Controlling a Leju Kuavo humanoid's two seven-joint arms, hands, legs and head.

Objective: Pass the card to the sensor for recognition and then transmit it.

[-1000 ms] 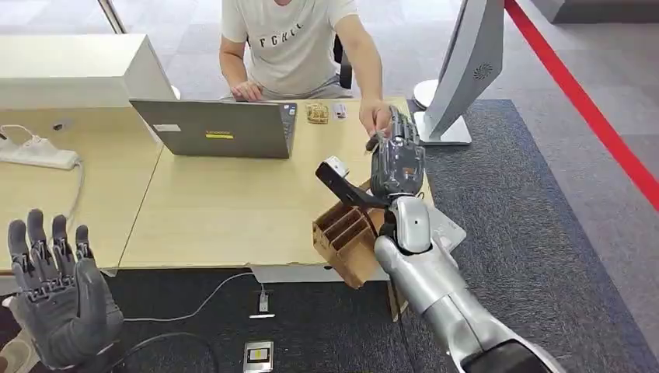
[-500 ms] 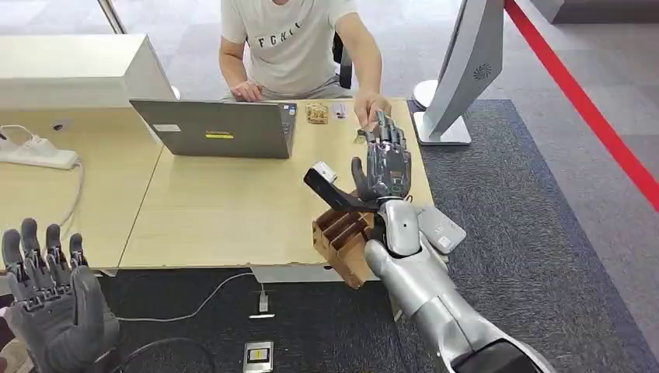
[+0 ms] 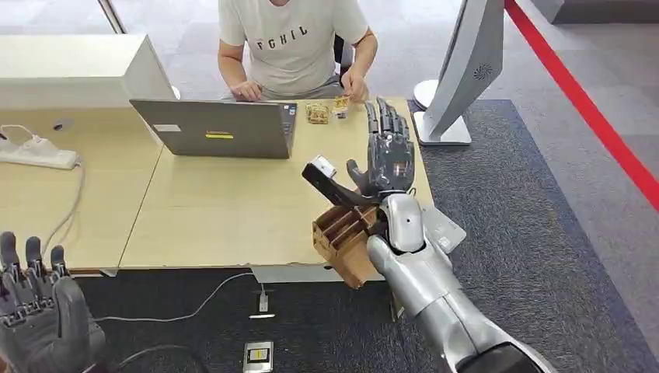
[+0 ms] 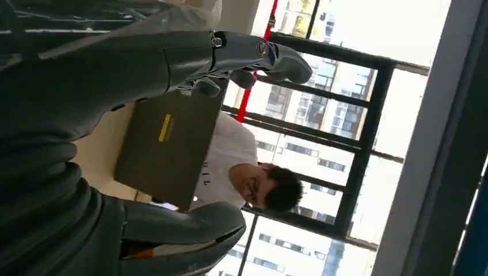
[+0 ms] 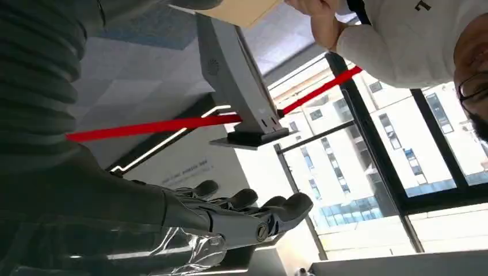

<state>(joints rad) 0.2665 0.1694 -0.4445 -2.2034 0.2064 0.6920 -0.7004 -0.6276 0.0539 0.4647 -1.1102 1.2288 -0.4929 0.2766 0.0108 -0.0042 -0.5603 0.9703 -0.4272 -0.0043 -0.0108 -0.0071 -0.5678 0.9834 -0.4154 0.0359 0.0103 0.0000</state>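
My right hand (image 3: 386, 153) is raised over the right part of the wooden table (image 3: 217, 217), fingers straight and spread, holding nothing. In the right wrist view its fingers (image 5: 247, 214) are stretched out and bare. A black sensor arm with a white tip (image 3: 325, 177) juts from my right wrist by a wooden slotted box (image 3: 343, 242) just left of that hand. The person's hand (image 3: 354, 82) is at the table's far edge beside small items (image 3: 340, 102); I cannot make out the card. My left hand (image 3: 35, 311) hangs open low at the left, off the table.
A grey laptop (image 3: 214, 128) stands open in front of the seated person (image 3: 291, 43). A white standing screen (image 3: 458, 74) rises at the right on dark carpet. A power strip (image 3: 39, 153) lies on the left desk. A grey pad (image 3: 443, 228) juts off the table's right edge.
The person's hand left my right hand and drew back to the far edge. My right hand's fingers straightened and spread, shifting slightly left. My left hand sank lower.
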